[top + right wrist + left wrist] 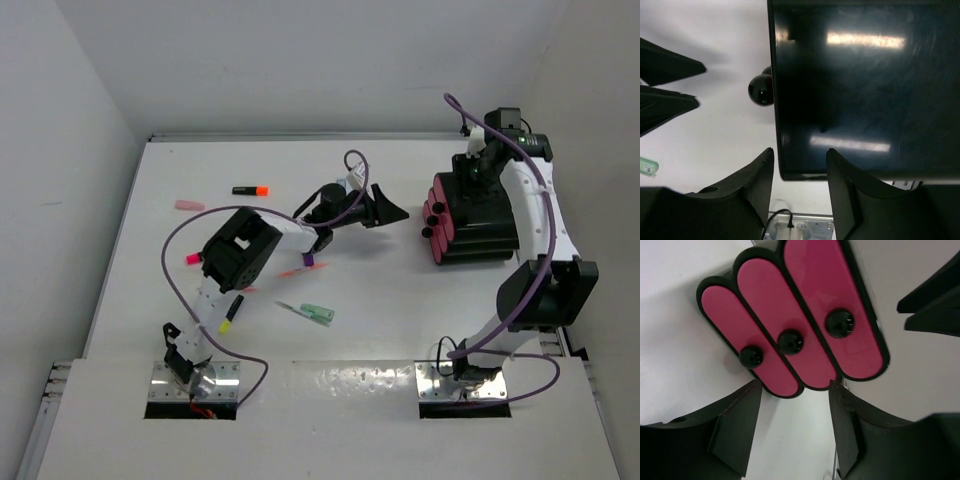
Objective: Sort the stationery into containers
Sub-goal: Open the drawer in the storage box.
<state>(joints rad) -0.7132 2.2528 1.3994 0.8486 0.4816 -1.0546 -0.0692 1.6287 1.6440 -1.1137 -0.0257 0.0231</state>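
The 3 magenta drawers (810,300) of the black box (480,235) face the left tool (795,390) just ahead, its jaws parted and empty, its arm stretched low across the tabletop (400,320). The right tool (800,155), jaws also apart and holding nothing, hovers over the box's far corner from a high-arched arm. A mint piece (318,313) lies beside the left arm.
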